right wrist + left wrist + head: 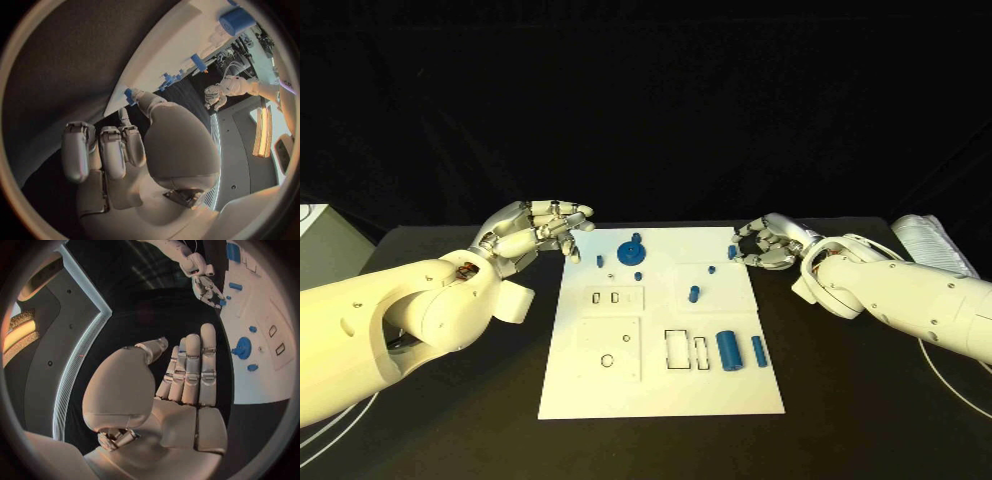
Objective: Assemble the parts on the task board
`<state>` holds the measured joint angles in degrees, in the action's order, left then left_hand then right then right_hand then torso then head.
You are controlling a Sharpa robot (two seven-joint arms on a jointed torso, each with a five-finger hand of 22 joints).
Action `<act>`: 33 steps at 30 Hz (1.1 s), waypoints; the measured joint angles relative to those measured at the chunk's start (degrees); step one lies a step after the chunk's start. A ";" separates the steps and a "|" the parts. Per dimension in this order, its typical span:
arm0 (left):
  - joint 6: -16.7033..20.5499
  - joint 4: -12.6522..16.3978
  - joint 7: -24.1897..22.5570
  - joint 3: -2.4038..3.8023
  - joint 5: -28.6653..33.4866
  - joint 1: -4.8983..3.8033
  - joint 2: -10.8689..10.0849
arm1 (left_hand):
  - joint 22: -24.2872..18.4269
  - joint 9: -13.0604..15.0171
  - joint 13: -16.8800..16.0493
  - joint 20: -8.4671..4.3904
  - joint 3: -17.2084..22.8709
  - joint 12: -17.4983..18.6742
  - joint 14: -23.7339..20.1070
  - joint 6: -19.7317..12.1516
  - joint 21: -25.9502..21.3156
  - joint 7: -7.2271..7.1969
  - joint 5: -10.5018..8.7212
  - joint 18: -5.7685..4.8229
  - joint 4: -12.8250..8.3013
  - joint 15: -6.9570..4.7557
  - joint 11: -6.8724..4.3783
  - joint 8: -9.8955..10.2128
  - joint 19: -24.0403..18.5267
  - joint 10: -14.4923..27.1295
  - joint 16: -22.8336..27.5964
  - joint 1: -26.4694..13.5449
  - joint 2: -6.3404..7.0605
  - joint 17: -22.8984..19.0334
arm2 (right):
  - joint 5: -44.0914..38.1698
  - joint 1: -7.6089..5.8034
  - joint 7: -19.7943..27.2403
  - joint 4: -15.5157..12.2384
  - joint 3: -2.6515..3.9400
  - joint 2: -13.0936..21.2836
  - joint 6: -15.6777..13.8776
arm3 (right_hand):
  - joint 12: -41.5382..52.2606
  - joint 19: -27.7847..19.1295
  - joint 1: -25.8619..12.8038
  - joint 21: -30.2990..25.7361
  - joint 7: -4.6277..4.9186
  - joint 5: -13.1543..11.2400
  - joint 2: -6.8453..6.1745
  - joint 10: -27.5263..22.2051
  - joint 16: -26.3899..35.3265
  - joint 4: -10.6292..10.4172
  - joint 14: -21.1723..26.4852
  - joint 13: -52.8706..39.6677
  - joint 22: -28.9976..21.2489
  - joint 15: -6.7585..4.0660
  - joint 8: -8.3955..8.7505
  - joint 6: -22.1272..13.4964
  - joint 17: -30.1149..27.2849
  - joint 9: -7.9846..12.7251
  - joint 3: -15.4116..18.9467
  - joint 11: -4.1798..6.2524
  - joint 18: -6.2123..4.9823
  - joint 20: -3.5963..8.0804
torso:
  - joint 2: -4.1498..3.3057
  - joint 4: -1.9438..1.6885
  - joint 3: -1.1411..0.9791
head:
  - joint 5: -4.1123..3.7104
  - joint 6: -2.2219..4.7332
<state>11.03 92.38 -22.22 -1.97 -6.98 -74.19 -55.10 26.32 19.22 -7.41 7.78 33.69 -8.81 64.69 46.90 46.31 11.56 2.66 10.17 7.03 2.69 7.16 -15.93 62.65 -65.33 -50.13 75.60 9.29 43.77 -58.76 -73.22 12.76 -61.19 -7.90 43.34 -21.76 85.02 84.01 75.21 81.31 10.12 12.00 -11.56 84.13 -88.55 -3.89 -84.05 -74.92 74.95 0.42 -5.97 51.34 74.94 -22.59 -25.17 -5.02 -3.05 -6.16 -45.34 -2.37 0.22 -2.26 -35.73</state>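
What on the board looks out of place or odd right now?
Nothing stands out. The task board lies flat and square on the table, blue parts rest tidily on it, and both the left hand and right hand hover empty.

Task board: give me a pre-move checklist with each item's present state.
1. Left hand free of parts: ok, its fingers are straight with nothing between them in the left wrist view.
2. Right hand free of parts: cannot tell, its fingers curl near a small blue piece at the board's corner.
3. Task board lies flat between the arms: ok.
4. Blue gear-like part on the board's far end: ok.
5. Two blue cylinders lie loose on the near right: ok, not yet inserted.
6. Rectangular slots uncovered: ok.
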 measured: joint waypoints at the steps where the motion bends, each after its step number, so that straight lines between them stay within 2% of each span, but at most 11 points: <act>1: 0.00 0.00 0.00 0.00 0.00 0.00 0.00 | 0.03 0.02 -0.02 0.00 0.00 0.00 0.00 -0.10 0.00 0.10 0.00 0.00 0.00 0.00 0.00 0.00 0.00 0.00 0.00 0.00 0.00 0.00 | -0.02 0.01 -0.02 0.00 0.00 -0.03 0.03 | 0.00 0.00 0.00 0.00 0.08 0.00 0.00 0.00 0.00 -0.11 0.00 0.00 0.00 0.00 0.00 0.08 0.00 0.00 -0.12 0.00 0.00 0.00 | 0.00 0.01 0.00 | 0.01 -0.01; 3: -0.01 0.01 0.01 0.00 0.00 0.00 0.00 | 0.10 0.07 -0.08 0.00 0.00 0.00 0.00 -0.20 0.00 0.20 0.00 0.00 0.00 0.00 0.00 0.00 0.00 0.00 0.00 0.00 0.00 0.00 | -0.06 0.01 -0.05 0.00 0.00 -0.11 0.08 | 0.14 0.00 0.00 0.00 -0.24 0.00 0.00 0.00 0.00 -0.15 0.00 0.00 0.00 0.00 -0.03 0.40 0.00 -0.08 -0.17 0.00 0.00 0.00 | 0.00 0.01 0.00 | -0.02 -0.01; 14: -0.03 0.06 0.03 0.00 0.00 0.00 0.00 | 0.10 0.06 -0.08 0.00 0.00 0.00 0.00 -0.20 0.00 0.20 0.00 0.00 0.00 0.00 0.00 0.00 0.00 0.00 0.00 0.00 0.00 -0.01 | -0.48 0.01 -0.19 -0.19 0.02 -0.54 0.40 | 0.33 0.00 -0.33 0.00 -0.55 0.00 0.33 0.00 0.00 0.01 0.00 0.00 -0.01 0.00 -0.91 1.94 -0.01 -0.27 -0.80 0.00 0.00 0.00 | -0.02 0.00 0.02 | -0.17 -0.01; 24: -0.03 0.13 0.04 0.00 -0.01 0.00 -0.04 | 0.09 0.06 -0.07 0.00 0.00 0.00 0.00 -0.20 0.00 0.20 0.00 0.00 0.00 0.00 0.00 0.00 0.00 0.00 0.00 0.00 0.00 0.04 | -0.80 0.01 -0.35 -0.03 0.02 -1.05 0.50 | 0.54 0.00 -0.34 0.00 -1.07 -0.01 0.34 -0.19 0.00 -0.05 0.12 0.01 -0.01 -0.15 -1.60 3.31 -0.02 -0.45 -1.52 0.21 0.00 0.00 | -0.03 -0.04 -0.02 | 0.18 -0.11; 27: -0.04 0.15 0.04 0.00 -0.01 0.00 -0.05 | 0.09 0.06 -0.07 0.00 0.00 0.00 0.00 -0.19 0.00 0.20 0.00 0.00 0.00 0.00 0.00 0.00 0.00 0.00 0.00 0.00 0.00 0.04 | -0.86 0.02 -0.42 0.01 0.02 -1.13 0.52 | 0.54 0.00 -0.26 0.00 -1.14 -0.01 0.87 -0.17 0.00 0.09 0.01 0.01 -0.02 -0.44 -2.00 3.76 -0.02 -0.52 -1.66 0.65 0.00 0.00 | -0.03 0.00 -0.04 | 0.22 -0.12; 29: -0.04 0.16 0.04 0.00 -0.01 -0.01 -0.05 | 0.09 0.06 -0.07 0.00 0.00 0.00 0.00 -0.20 0.00 0.19 0.00 0.00 0.00 0.00 0.00 0.00 0.00 0.00 0.00 0.00 0.00 0.03 | -0.89 0.03 -0.48 0.02 0.02 -1.15 0.53 | 0.54 -0.08 -0.26 0.00 -1.43 -0.01 0.86 -0.09 0.00 0.11 0.01 0.01 -0.02 -0.44 -2.44 4.27 -0.02 -0.64 -2.01 0.73 0.00 0.38 | -0.04 0.02 -0.05 | 0.23 -0.12; 31: -0.04 0.17 0.05 0.00 -0.01 -0.01 -0.06 | 0.09 0.06 -0.07 0.00 0.00 0.00 0.00 -0.20 0.00 0.19 0.00 0.00 0.00 0.00 0.00 0.00 0.00 0.00 0.00 0.00 0.00 0.03 | -0.92 0.03 -0.53 0.04 0.02 -1.16 0.53 | 0.54 0.10 -0.26 0.00 -1.68 -0.01 0.86 -0.26 0.00 0.25 0.04 0.01 -0.02 -0.88 -2.92 4.91 -0.02 -0.76 -2.14 0.95 0.00 0.53 | -0.04 0.03 -0.05 | 0.26 -0.12; 33: -0.04 0.18 0.05 0.00 -0.01 -0.01 -0.06 | 0.15 0.10 -0.07 0.15 0.00 0.00 0.00 -0.20 0.24 0.19 0.00 0.00 0.00 0.00 0.22 0.00 -0.15 0.22 0.00 0.00 0.00 0.03 | -0.96 0.02 -0.58 0.06 0.03 -1.16 0.51 | 0.54 -0.12 -0.27 0.00 -2.02 -0.02 1.35 -0.08 0.00 0.35 0.11 0.01 -0.02 -1.18 -3.45 5.69 -0.02 -0.91 -2.53 1.36 -0.01 0.77 | -0.04 0.04 -0.05 | 0.30 -0.09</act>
<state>10.99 92.56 -22.17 -1.97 -6.99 -74.20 -55.16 26.46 19.32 -7.47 7.93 33.69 -8.81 64.69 46.70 46.56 11.76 2.66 10.16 7.03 2.69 7.38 -15.93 62.51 -65.11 -50.13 75.60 9.29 43.81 -59.72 -73.19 12.18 -61.13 -7.87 42.17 -21.25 85.56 83.89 74.94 81.31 8.10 11.98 -10.21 84.05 -88.55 -3.54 -83.95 -74.91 74.93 -0.75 -9.42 57.03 74.92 -23.50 -27.70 -3.67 -3.06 -5.39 -45.38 -2.33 0.17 -1.97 -35.82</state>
